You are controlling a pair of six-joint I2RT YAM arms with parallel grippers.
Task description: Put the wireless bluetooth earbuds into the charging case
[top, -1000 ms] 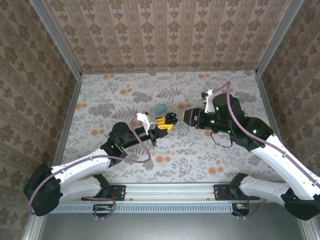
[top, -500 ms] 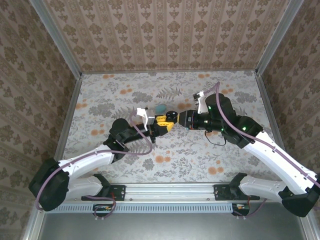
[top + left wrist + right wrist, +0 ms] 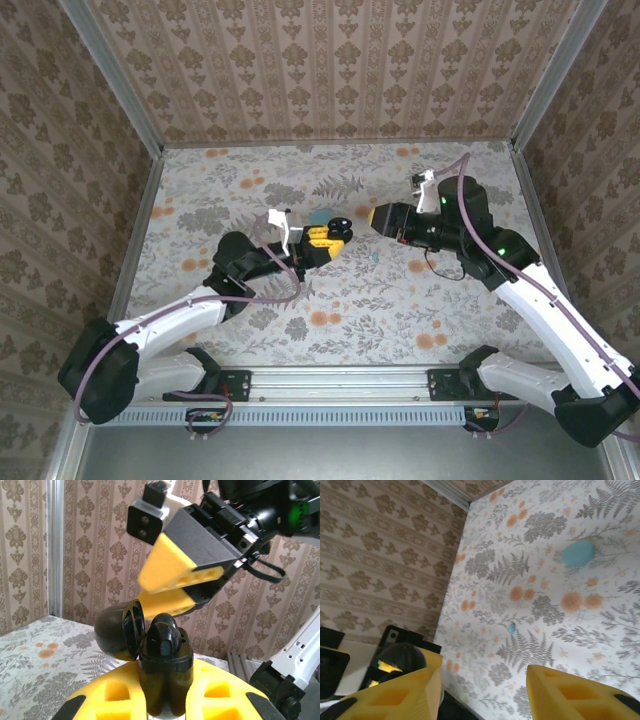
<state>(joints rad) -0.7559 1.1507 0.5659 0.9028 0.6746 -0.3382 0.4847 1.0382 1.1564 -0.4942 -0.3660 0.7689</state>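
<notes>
Left 1 turquoise earbud [image 3: 373, 257] loose on the table [image 3: 400, 310], nearest the arm bases. Kept the left gripper [image 3: 323, 243] clamped tight on the black charging case [image 3: 162, 680], lid swung open, 1 black earbud [image 3: 164, 632] apparently seated in it. Pulled the right gripper [image 3: 485, 690] back from the case within the last half second, jaws parted partway, nothing between them. Judged that earbud delivered and released. Passed over the turquoise oval piece [image 3: 320, 216] farther off, just beyond the left gripper.

Lab test booth, wallpapered walls [image 3: 340, 70], aluminium rail [image 3: 340, 383]
</notes>
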